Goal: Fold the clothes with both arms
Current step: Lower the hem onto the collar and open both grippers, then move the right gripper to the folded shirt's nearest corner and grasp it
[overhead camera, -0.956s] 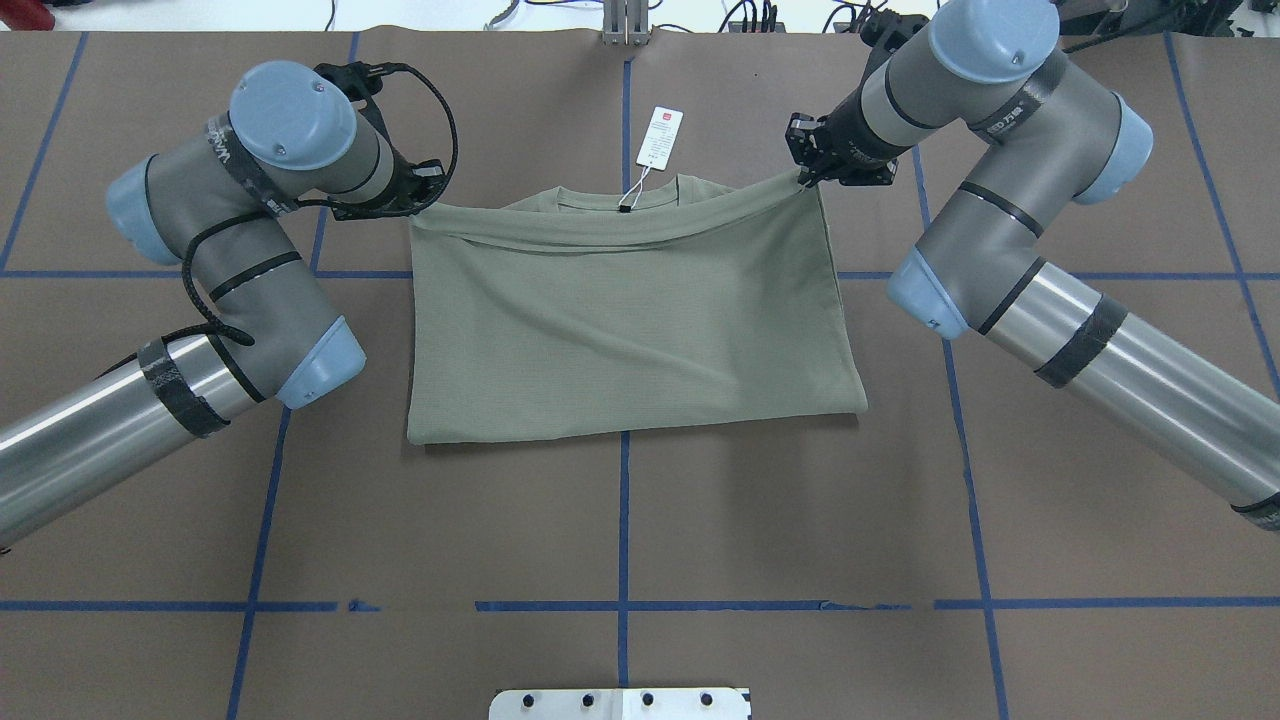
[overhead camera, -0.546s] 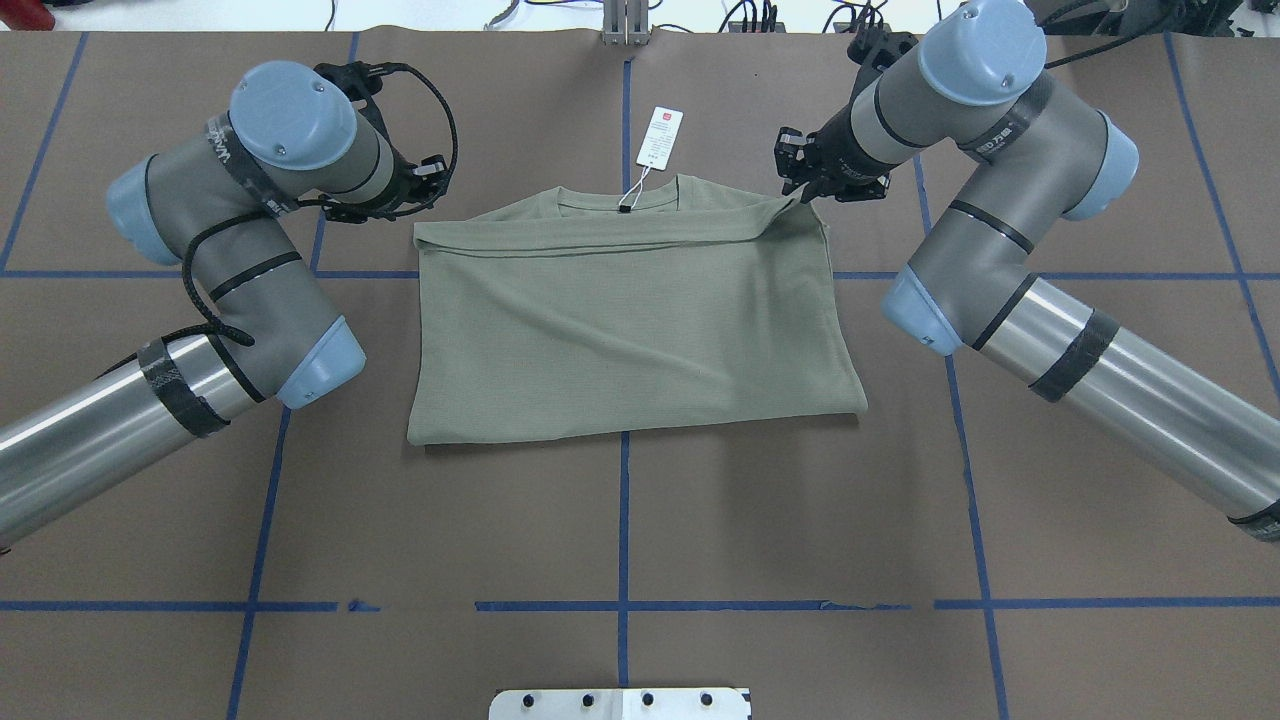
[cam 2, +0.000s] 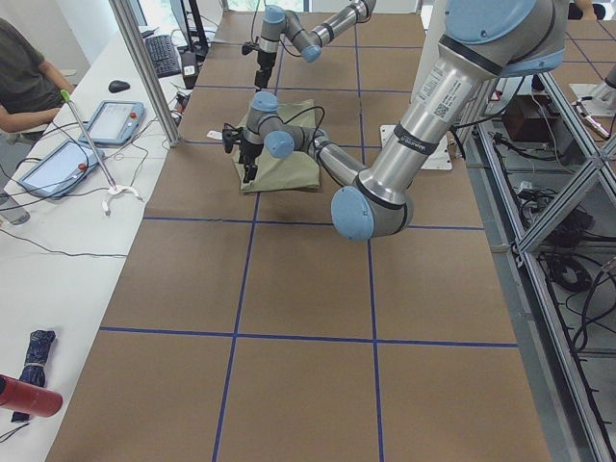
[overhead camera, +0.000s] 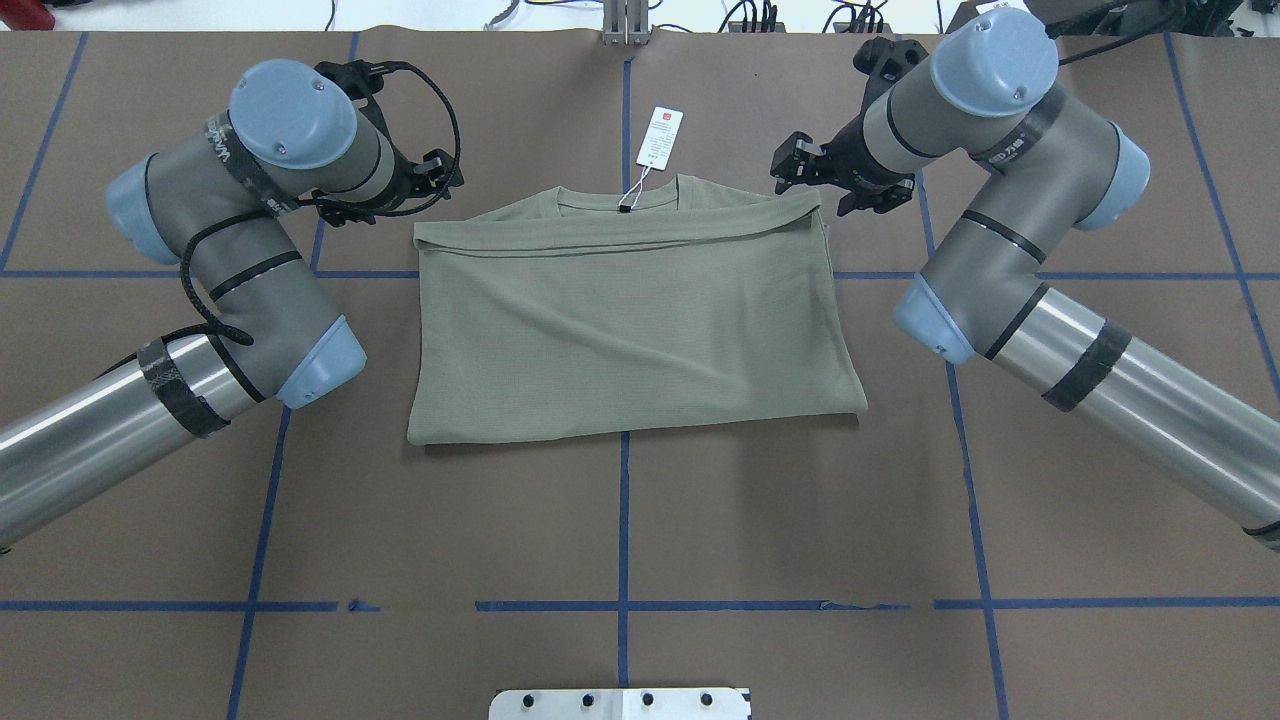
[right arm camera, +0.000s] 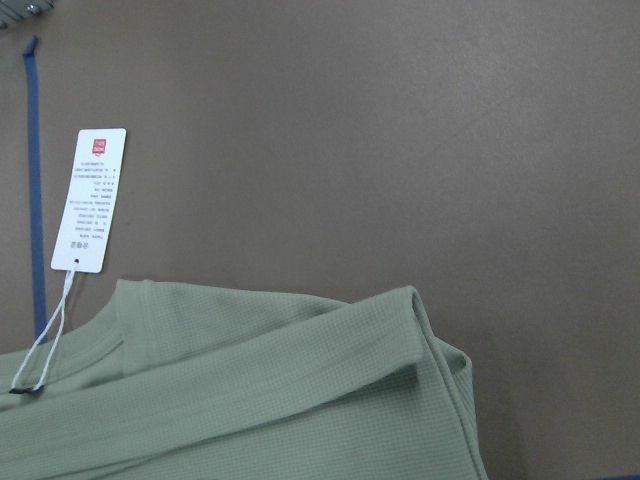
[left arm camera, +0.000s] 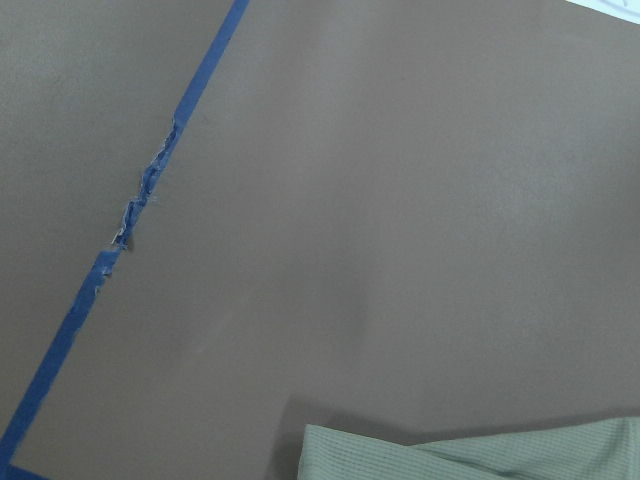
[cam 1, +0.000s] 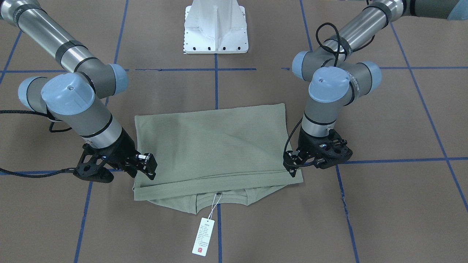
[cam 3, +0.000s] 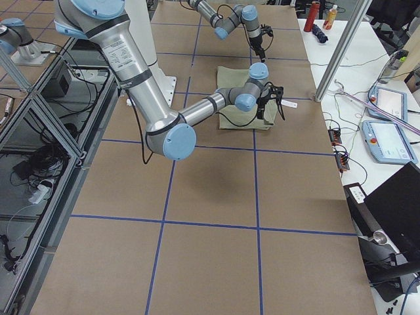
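Overhead exterior half-hides the left hand (overhead camera: 446, 178); it and the right hand (overhead camera: 787, 168) stand released beside the shirt (overhead camera: 630, 320).

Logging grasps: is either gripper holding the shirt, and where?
Nothing held: left gripper and right gripper stand open beside the shirt's collar-end corners.

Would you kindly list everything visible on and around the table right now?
shirt: one, sage green, folded flat mid-table
hang tag: one, white, on string beyond the collar
table cover: one, brown, under the shirt
tape lines: several, blue, gridding the cover
base plate: one, white, at the robot's edge
person: one, dark top, at the side bench
left arm, right arm: grey, blue caps, flanking the shirt
left gripper, right gripper: black, jaws open, each by a far shirt corner
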### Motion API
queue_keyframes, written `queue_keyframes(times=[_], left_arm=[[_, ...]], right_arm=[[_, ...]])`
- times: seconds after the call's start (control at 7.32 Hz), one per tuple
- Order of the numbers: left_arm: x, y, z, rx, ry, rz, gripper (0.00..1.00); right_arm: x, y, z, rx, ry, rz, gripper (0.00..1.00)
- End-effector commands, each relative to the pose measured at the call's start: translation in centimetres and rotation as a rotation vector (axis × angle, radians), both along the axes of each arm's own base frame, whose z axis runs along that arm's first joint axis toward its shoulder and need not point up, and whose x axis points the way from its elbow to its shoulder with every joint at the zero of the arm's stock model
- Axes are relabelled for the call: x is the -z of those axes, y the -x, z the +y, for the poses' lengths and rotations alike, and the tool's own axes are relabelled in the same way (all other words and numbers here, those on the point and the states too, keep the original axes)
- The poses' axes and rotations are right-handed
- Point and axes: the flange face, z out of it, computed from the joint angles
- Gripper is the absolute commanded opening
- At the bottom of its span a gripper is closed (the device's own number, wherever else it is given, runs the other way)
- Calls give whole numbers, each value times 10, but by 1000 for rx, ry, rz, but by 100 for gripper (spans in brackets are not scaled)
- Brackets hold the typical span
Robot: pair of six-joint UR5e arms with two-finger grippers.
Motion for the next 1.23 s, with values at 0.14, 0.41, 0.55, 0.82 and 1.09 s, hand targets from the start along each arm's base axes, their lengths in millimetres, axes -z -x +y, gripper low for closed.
queue_keyframes(times=[0.14,0.41,0.55,0.82,1.09], left_arm=[[19,7,9,2,-23,30,100],[21,7,10,1,-24,33,100],[21,7,10,1,-25,34,100],[21,7,10,2,-26,33,100],[23,8,11,1,-27,36,100]], right_arm=[[-29,-6,125,93,-25,-2,100],[-51,1,142,121,-2,26,100],[-56,13,150,138,0,36,99],[-56,19,155,154,2,39,98],[-58,21,157,161,3,41,45]])
